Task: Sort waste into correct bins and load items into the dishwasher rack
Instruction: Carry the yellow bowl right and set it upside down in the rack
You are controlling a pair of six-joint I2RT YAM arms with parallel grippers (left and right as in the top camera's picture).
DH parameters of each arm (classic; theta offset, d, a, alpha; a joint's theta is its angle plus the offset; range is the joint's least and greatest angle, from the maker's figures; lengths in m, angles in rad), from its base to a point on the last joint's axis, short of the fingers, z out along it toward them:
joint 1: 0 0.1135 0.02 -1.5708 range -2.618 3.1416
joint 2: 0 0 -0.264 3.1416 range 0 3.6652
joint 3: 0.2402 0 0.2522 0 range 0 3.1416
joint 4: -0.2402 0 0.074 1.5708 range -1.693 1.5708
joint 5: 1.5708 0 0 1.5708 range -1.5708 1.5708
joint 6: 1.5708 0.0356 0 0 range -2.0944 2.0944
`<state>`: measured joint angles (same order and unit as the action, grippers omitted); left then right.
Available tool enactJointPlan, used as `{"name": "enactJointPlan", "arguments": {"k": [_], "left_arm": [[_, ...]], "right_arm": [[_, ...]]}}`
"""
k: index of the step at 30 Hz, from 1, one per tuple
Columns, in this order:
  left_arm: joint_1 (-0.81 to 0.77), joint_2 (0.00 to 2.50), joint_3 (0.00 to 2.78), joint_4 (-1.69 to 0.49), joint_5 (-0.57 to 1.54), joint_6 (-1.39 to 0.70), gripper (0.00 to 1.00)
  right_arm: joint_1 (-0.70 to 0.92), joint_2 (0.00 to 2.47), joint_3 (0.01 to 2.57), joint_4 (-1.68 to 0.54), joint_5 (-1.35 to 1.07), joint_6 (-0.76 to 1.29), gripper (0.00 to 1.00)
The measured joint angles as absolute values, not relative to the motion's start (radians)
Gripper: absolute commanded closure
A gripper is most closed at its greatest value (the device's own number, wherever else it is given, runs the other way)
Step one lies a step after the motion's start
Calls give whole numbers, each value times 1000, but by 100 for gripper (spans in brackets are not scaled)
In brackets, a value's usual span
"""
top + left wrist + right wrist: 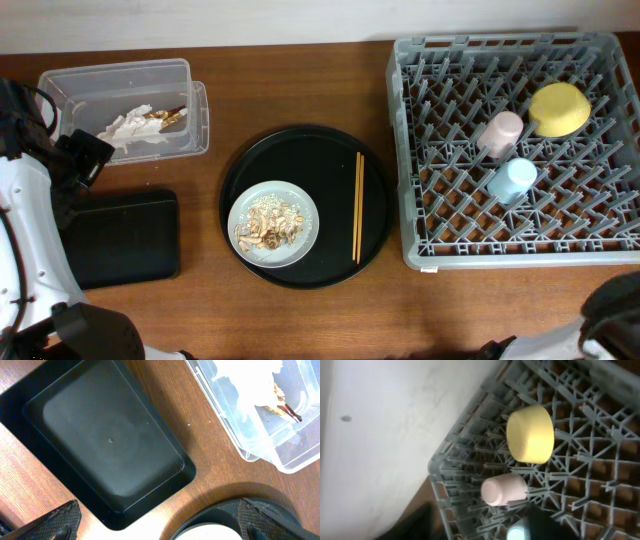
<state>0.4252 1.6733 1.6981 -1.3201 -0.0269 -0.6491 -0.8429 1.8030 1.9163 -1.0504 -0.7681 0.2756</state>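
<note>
The left tool hangs well above the counter with its fingers spread wide and nothing between them. It sits over the gap between the shallow black tray and the clear tub, so either bin is within easy reach. The tub already holds the crumpled wrapper scraps, which suggests it is the bin for dry rubbish. The black tray is bare, probably kept for the food bits heaped on the grey plate. That plate sits on the round tray with the chopsticks lying just beside it, both waiting for the rack. The plate likely has to be scraped first. In the rack the yellow bowl, pink cup and blue cup stand mouth down among the pegs, which steady them and let them drain. The right arm moves near the rack's corner; I cannot tell whether the right tool is spread or closed.
</note>
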Motion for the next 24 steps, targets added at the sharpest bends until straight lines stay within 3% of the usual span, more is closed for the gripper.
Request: {"name": "enactJointPlan", "arguments": {"k": [2, 4, 5, 15, 24], "left_arm": [[425, 1673, 1698, -1320, -27, -649, 1], [425, 1673, 1698, -1320, -27, -649, 1], [425, 1673, 1698, -1320, -27, -649, 1], [425, 1673, 1698, -1320, -27, -649, 1], [425, 1673, 1698, -1320, -27, -649, 1]], "right_arm": [[-820, 1769, 1916, -1040, -738, 276, 44], [-771, 1753, 1916, -1017, -669, 270, 89], [-742, 1755, 1916, -1012, -627, 268, 96], [-420, 2056, 1916, -812, -112, 265, 96], [-368, 2167, 1914, -780, 209, 262, 96]]}}
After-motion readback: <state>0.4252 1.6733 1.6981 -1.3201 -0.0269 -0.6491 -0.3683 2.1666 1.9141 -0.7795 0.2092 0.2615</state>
